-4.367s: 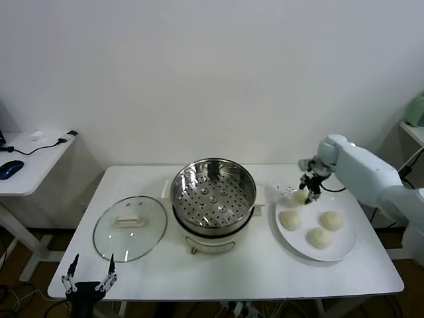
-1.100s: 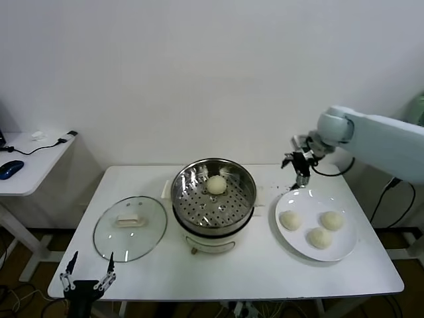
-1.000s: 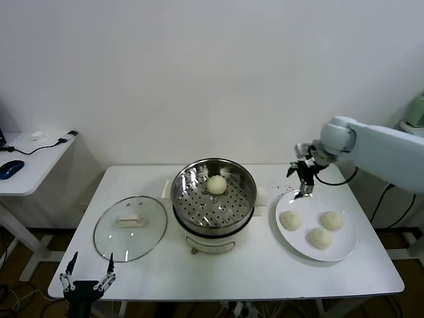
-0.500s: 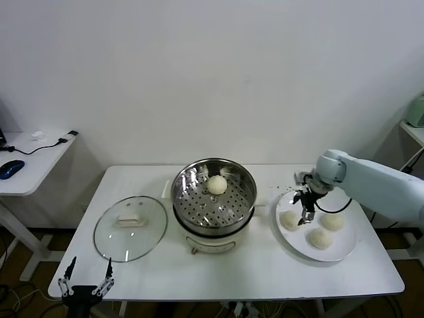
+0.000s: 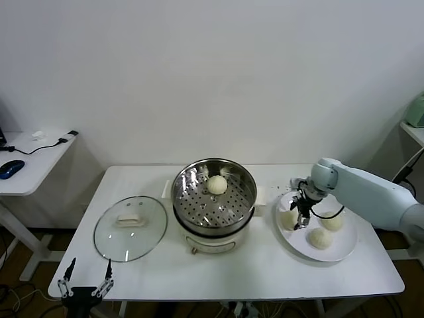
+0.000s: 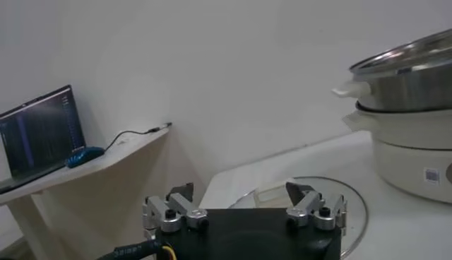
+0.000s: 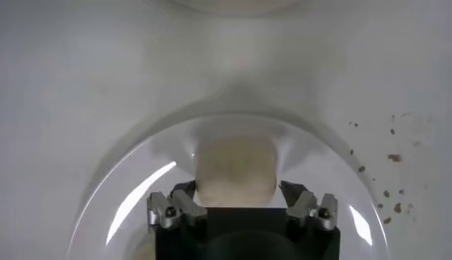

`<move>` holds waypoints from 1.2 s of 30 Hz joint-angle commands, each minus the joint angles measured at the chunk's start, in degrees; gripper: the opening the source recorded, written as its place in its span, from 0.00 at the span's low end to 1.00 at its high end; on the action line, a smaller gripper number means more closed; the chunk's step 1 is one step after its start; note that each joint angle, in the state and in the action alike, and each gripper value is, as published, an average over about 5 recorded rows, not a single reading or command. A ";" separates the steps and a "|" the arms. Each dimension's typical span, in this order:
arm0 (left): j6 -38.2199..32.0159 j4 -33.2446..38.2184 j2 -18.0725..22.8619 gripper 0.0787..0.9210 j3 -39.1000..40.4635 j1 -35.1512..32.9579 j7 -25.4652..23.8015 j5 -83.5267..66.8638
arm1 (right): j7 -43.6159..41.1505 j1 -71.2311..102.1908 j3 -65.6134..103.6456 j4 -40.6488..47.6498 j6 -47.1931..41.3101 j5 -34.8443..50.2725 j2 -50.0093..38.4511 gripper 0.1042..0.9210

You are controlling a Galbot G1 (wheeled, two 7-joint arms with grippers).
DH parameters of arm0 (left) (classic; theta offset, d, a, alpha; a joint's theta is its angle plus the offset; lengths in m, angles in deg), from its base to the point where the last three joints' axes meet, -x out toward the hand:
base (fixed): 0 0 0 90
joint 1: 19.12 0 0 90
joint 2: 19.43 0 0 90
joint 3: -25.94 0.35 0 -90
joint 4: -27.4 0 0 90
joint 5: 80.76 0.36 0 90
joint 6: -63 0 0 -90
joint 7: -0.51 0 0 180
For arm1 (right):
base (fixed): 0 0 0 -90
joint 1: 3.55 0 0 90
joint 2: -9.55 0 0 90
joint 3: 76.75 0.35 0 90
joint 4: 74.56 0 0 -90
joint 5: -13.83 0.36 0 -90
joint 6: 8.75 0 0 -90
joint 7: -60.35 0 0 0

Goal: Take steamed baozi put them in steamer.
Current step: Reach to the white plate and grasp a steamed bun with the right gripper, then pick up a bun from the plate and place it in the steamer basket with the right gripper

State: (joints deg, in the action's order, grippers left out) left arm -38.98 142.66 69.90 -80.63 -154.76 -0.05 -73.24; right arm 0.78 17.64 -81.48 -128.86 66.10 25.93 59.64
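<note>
- Four steamed baozi show in the head view: one (image 5: 216, 184) already sits on the perforated tray of the steamer (image 5: 214, 196) at the middle of the white worktop (image 5: 225, 265), near its back wall, and three remain on the white plate (image 5: 339, 249) to the steamer's right. The right end effector (image 5: 302, 215) is down on the plate at the bun nearest the steamer (image 5: 287, 218), its fingers either side of that bun. A glass lid (image 5: 130, 228) lies flat to the steamer's left. The left end effector (image 5: 86, 287) is parked raised just in front of the worktop's front left corner, fingers spread apart.
- The left wrist view shows the left end effector (image 6: 244, 213) wide open and empty, with the lid and steamer beyond it.
- The right wrist view shows the right end effector (image 7: 241, 206) straddling the bun (image 7: 234, 172), its jaws close against the sides; whether they already grip cannot be told.
- Likely risk: squeezing too hard could dent the soft dough, while too light a hold could let the bun slip off on the way across to the steamer.
</note>
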 commanded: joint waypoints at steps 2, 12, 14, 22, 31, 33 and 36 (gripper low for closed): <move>-0.03 0.01 0.09 0.88 -0.10 0.02 0.06 -0.02 | -0.79 0.56 1.11 1.73 0.22 -0.52 0.85 0.68; -0.21 0.06 0.18 0.88 -0.02 -0.17 0.11 -0.25 | -1.27 -3.58 -1.43 -0.35 0.03 3.37 -0.99 0.56; -0.19 0.09 0.19 0.88 0.05 -0.14 0.12 -0.33 | -1.41 -7.17 -3.75 -1.27 0.06 6.10 -1.83 0.55; 0.07 0.85 0.14 0.88 0.54 -0.01 0.04 -0.35 | -2.71 -32.44 -22.63 -3.93 0.80 24.01 0.12 0.55; 0.56 2.03 0.10 0.88 1.44 0.55 -0.18 -0.31 | -1.37 -45.45 -32.28 -6.51 -1.77 42.54 12.61 0.55; 0.42 2.23 0.02 0.88 1.61 0.25 -0.17 -0.41 | 0.03 -45.17 -32.04 -7.18 -2.90 44.66 16.41 0.55; 0.25 2.59 -0.06 0.88 1.85 -0.25 -0.16 -0.61 | 2.32 -43.51 -30.88 -7.35 -4.67 46.50 22.30 0.55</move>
State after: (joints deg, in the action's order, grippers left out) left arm -38.61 144.69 70.01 -79.11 -154.59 -0.20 -73.65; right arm 0.03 -17.25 -105.97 -134.66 64.25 58.70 69.11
